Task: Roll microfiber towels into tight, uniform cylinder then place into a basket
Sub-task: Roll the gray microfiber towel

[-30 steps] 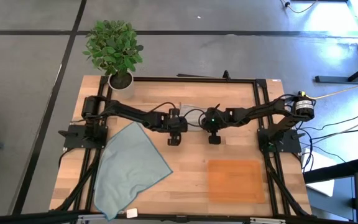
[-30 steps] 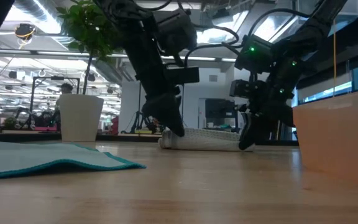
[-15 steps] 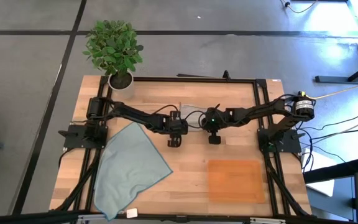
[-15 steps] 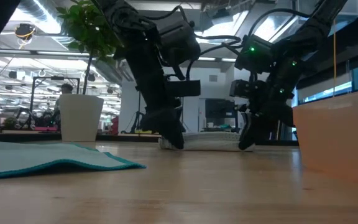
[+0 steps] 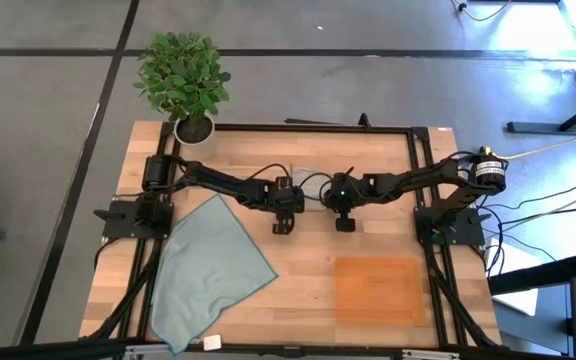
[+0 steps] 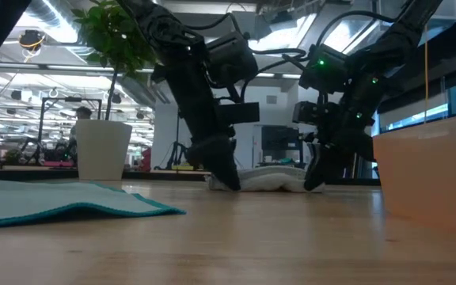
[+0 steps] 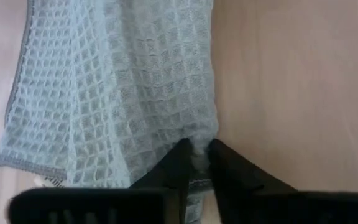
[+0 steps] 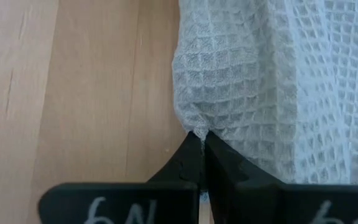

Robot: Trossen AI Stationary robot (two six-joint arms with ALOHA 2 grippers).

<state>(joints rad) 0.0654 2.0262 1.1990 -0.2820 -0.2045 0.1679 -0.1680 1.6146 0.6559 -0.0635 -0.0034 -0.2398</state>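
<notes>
Towels first: a pale blue-grey towel (image 5: 211, 268) lies spread at lower left of the worktop (image 5: 298, 270), a grey waffle towel (image 7: 123, 93) at centre is pinched by left tool (image 5: 282, 226) and right tool (image 5: 345, 224), and the orange basket (image 5: 380, 290) at lower right holds nothing.

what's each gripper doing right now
Left gripper: closing on the grey towel edge, grip not sure.
Right gripper: shut on the same towel.

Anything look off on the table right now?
Mostly fine. The blue-grey towel lies skewed, one corner past the table's front edge. Both grippers, left and right, pinch the grey towel; the basket holds nothing.
</notes>
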